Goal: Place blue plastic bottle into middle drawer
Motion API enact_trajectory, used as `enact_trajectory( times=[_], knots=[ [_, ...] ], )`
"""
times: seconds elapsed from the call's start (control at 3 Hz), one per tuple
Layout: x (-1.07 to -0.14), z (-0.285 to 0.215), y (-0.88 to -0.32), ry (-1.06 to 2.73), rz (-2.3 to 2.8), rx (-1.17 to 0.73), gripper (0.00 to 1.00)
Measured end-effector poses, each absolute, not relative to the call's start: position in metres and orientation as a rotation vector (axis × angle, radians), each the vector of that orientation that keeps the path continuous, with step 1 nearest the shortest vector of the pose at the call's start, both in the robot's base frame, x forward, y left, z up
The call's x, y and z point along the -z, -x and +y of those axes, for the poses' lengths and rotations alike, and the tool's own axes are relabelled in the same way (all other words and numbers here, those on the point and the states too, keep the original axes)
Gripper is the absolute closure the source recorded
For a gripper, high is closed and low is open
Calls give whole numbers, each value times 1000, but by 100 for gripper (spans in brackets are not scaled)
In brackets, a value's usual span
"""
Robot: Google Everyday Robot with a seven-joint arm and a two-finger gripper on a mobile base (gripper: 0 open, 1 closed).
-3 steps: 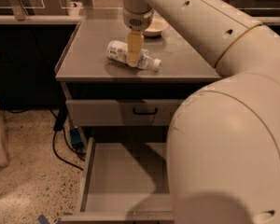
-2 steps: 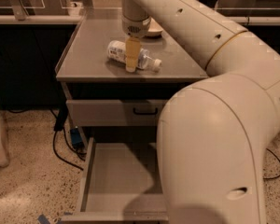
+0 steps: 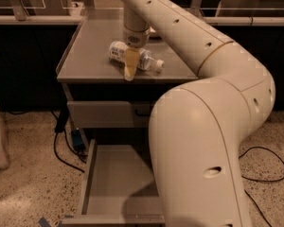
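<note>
The blue plastic bottle [image 3: 117, 51] lies on its side on the grey cabinet top [image 3: 87, 56], its white cap [image 3: 159, 65] pointing right. My gripper [image 3: 129, 69] hangs straight down from the arm, directly in front of the bottle's middle and at its level, near the top's front edge. It hides the middle of the bottle. The middle drawer [image 3: 116, 174] is pulled open low down, a grey box with a bare floor, partly hidden on its right by my arm.
A shut drawer front with a small black handle [image 3: 106, 114] sits above the open drawer. A cream bowl [image 3: 154, 32] peeks out behind my arm. Black cables [image 3: 61, 141] lie on the speckled floor at left. My large white arm [image 3: 213, 141] fills the right.
My gripper has come down and toward the front edge, now level with the bottle. The arm's elbow has swung to the left. The bottle has not moved.
</note>
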State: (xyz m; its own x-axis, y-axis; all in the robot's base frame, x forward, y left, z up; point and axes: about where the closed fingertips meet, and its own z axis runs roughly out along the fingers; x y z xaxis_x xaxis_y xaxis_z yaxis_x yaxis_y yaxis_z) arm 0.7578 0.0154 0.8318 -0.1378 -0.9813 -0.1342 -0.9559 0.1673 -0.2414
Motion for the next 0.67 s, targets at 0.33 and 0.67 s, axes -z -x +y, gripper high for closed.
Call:
enact_trajectory(
  times=[0.33, 0.67],
  knots=[
    [-830, 16, -758, 1869, 2187, 133, 18],
    [-830, 16, -758, 1869, 2187, 133, 41]
  ],
)
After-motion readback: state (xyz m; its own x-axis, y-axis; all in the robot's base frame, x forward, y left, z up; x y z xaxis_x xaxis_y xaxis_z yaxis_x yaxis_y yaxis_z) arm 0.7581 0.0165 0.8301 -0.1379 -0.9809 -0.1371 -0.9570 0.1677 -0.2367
